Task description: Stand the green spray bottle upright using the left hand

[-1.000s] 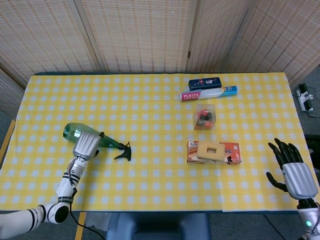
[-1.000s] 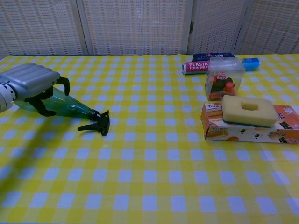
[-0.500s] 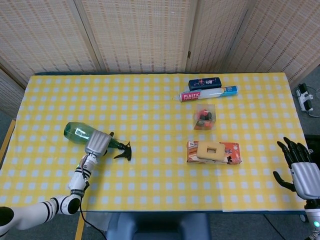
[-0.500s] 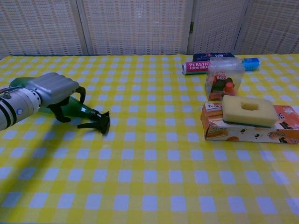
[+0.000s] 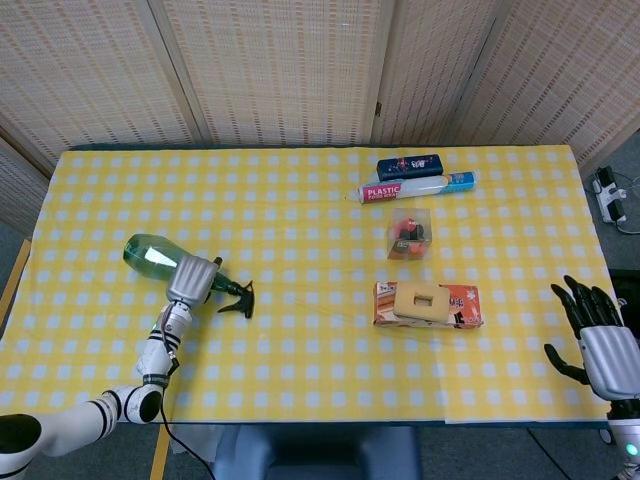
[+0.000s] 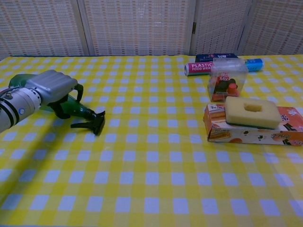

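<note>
The green spray bottle (image 5: 147, 256) lies on its side at the table's left, its black trigger nozzle (image 5: 238, 297) pointing right. My left hand (image 5: 190, 278) sits over the bottle's tapering neck, fingers curled around it. The chest view shows the same left hand (image 6: 54, 90) wrapped over the green spray bottle (image 6: 21, 79), with the nozzle (image 6: 90, 124) resting on the cloth. My right hand (image 5: 600, 345) hangs off the table's lower right corner with fingers spread and nothing in it; it is absent from the chest view.
A yellow sponge (image 5: 426, 299) lies on an orange box (image 5: 464, 305) right of centre. Behind it stand a clear box of red items (image 5: 409, 232), a plastic wrap roll (image 5: 415, 188) and a dark blue box (image 5: 409, 165). The yellow checked cloth (image 5: 310, 340) covers the table.
My left hand slid from the bottle's body toward its neck and curled around it; the bottle shifted slightly left. The right hand stayed near the lower right corner.
</note>
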Controlling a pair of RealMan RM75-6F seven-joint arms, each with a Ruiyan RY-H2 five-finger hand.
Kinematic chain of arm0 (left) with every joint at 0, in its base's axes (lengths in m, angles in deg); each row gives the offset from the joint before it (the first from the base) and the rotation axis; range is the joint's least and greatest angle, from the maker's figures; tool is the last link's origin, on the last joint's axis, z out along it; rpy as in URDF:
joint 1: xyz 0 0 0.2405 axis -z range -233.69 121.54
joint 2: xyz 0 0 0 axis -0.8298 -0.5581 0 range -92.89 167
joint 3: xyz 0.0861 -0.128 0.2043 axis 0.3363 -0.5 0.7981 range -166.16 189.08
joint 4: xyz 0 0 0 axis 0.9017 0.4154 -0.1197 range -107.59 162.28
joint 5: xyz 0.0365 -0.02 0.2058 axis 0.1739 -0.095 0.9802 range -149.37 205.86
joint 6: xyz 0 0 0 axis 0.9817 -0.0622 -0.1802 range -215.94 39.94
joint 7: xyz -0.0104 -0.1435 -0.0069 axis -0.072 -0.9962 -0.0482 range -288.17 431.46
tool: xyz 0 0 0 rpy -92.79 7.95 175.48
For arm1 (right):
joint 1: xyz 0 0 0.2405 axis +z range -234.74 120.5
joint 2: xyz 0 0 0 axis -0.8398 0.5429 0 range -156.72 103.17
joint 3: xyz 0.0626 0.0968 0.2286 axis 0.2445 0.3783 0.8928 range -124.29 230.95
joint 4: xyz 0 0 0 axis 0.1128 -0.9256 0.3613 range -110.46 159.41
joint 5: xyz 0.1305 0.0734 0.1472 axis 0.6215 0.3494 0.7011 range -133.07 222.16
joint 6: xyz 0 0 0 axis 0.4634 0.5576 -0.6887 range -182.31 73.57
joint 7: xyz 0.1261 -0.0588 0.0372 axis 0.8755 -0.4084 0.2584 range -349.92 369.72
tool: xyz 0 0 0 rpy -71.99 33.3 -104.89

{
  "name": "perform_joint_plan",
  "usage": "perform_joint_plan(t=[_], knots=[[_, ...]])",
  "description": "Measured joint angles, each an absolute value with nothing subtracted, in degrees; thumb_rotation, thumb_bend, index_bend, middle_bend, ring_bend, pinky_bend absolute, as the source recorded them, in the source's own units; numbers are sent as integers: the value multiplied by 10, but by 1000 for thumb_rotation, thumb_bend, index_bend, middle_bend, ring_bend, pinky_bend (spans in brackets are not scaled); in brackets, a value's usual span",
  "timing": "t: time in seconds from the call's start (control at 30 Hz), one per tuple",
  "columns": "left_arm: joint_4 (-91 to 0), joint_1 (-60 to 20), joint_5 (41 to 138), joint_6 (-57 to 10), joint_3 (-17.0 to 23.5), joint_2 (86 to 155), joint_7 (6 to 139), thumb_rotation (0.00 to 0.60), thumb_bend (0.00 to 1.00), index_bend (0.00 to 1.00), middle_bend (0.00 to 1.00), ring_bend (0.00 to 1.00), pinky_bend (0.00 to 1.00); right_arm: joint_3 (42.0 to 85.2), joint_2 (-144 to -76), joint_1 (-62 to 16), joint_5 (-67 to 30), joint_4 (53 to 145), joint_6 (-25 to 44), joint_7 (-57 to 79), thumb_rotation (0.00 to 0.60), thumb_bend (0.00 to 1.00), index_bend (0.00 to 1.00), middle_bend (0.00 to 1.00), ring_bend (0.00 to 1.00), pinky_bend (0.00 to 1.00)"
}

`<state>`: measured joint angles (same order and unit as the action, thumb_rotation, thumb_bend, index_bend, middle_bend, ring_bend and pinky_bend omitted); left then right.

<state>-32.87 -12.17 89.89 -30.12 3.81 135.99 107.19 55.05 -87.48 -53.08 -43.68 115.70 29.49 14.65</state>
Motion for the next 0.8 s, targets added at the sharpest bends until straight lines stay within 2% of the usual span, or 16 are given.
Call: perform_joint_plan(t=[0.13, 0.27, 0.43, 0.63, 0.8], knots=[[-301, -128, 932, -274, 39, 1372, 1032, 600, 284, 806, 1000, 1000, 1000, 549, -875, -531, -441, 1158, 296, 145, 600, 362, 0, 0, 0, 0], [-279, -138, 962, -245, 39, 1381, 1002, 600, 296, 814, 1000, 1000, 1000, 547, -877, -530, -447, 1159, 298, 141, 600, 361, 0, 0, 0, 0], [-298, -147, 974, -221, 34, 1370, 998, 600, 300, 815, 1000, 1000, 1000, 546, -879, -529, -449, 1159, 297, 135, 600, 362, 0, 0, 0, 0], [-383, -163, 977, -183, 14, 1330, 989, 600, 306, 815, 1000, 1000, 1000, 544, -880, -529, -454, 1161, 296, 132, 600, 362, 0, 0, 0, 0], [-520, -185, 970, -147, -19, 1266, 966, 600, 334, 816, 1000, 1000, 1000, 540, -882, -527, -458, 1161, 292, 128, 600, 361, 0, 0, 0, 0]])
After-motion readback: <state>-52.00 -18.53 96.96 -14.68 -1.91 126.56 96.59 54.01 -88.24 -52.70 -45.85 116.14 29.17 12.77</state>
